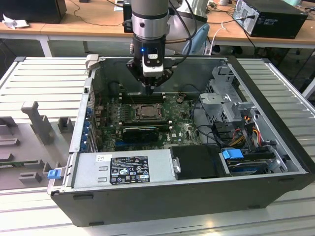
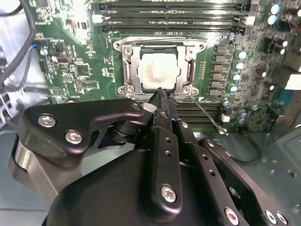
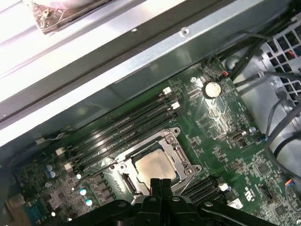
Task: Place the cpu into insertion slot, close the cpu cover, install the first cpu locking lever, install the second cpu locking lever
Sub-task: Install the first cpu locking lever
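The cpu (image 2: 157,70) lies flat in the insertion slot (image 1: 146,111) on the green board, its pale metal face showing through the cut-out of the cpu cover (image 2: 129,66), which lies down over it. The same cpu (image 3: 155,167) and cover (image 3: 182,157) appear in the first wrist view. A thin metal locking lever (image 2: 209,115) sticks out slantwise from one corner of the socket. My gripper (image 2: 162,94) hangs just above the socket's edge, shut with nothing between its fingers, as the first wrist view (image 3: 161,181) also shows. In the exterior view the gripper (image 1: 151,86) is just behind the socket.
Long black memory slots (image 2: 174,19) run beside the socket. A long black card (image 1: 140,132) sits in front of it. The grey power supply (image 1: 123,169) fills the case's near side, and a drive cage (image 1: 224,101) with cables stands at the exterior view's right. Case walls (image 1: 81,123) surround the board.
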Controlling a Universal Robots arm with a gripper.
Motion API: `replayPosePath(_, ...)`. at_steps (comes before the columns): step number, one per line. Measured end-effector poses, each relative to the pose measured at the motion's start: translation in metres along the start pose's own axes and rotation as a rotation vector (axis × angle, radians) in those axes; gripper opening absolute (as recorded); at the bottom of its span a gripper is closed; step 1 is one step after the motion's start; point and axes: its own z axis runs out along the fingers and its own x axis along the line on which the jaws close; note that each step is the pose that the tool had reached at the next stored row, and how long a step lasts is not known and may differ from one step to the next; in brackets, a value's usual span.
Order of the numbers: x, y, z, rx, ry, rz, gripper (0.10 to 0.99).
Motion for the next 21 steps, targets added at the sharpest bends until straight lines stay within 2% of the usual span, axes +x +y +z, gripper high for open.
replayPosePath(6, 0.0000, 0.0000, 0.0002, -0.002, 0.0039, -0.097, 0.106)
replayPosePath(9, 0.0000, 0.0000, 0.0003, -0.004, 0.0077, -0.192, 0.106)
replayPosePath(13, 0.0002, -0.0001, 0.0007, -0.006, 0.0112, -0.272, 0.106)
replayPosePath(19, 0.0002, -0.0001, 0.0013, -0.007, 0.0164, -0.355, 0.106)
replayPosePath(21, 0.0004, -0.0002, 0.0022, -0.008, 0.0205, -0.406, 0.106)
